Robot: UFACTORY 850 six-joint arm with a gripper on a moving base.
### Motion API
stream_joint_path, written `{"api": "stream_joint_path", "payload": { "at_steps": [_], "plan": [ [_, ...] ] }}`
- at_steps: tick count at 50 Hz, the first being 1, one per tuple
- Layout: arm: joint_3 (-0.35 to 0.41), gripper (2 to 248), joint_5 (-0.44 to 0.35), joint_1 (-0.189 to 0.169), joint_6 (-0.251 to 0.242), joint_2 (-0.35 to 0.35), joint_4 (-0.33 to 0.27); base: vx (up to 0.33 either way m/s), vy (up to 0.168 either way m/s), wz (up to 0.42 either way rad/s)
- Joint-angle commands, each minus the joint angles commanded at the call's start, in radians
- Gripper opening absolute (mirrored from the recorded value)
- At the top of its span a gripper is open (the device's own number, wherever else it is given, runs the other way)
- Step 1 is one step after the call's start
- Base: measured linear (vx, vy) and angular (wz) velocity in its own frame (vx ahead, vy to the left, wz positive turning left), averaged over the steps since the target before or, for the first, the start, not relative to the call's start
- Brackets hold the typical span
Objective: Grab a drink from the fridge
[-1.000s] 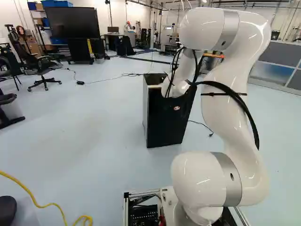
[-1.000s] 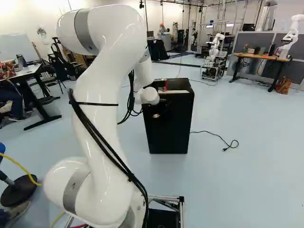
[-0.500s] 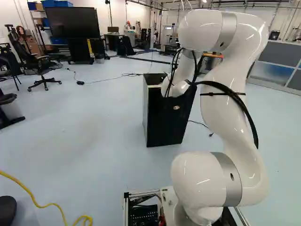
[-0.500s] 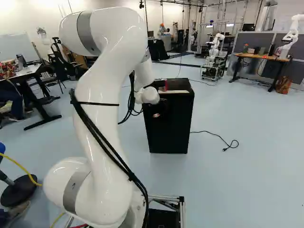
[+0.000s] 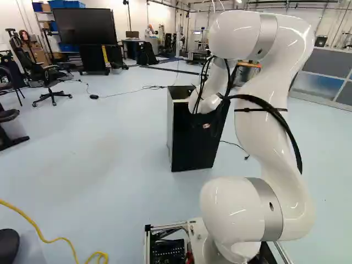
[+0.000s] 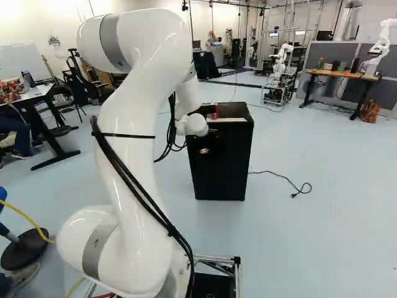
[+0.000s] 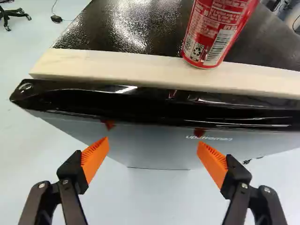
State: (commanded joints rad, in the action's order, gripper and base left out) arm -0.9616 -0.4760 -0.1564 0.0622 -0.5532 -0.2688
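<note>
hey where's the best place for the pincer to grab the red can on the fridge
I'd grip the red can at mid-height on its straight, round wall, coming in level from the side of the open pincer. It stands upright on the pale strip near the fridge's edge, so closing on both flanks should work.

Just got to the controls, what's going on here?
The white robot arm is reaching toward the black fridge, apparently to get a drink. Its pincer is open by the fridge's front upper edge, with nothing between the orange pads. A red can stands on top, its base on a pale wooden strip.
</note>
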Motion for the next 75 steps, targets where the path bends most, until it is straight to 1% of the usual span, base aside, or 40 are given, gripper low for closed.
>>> {"api": "stream_joint_path", "payload": {
  "at_steps": [16, 29, 48, 75],
  "plan": [
    [0.081, 247, -0.006, -0.003, 0.0, 0.059, 0.0, 0.0, 0.0, 0.0],
    [0.149, 247, -0.055, -0.005, 0.0, 0.109, 0.009, 0.0, 0.0, 0.0],
    [0.202, 247, -0.231, 0.0, 0.0, 0.149, 0.036, 0.0, 0.0, 0.0],
    [0.207, 247, -0.502, 0.002, 0.0, 0.153, 0.077, 0.0, 0.0, 0.0]
  ]
}}
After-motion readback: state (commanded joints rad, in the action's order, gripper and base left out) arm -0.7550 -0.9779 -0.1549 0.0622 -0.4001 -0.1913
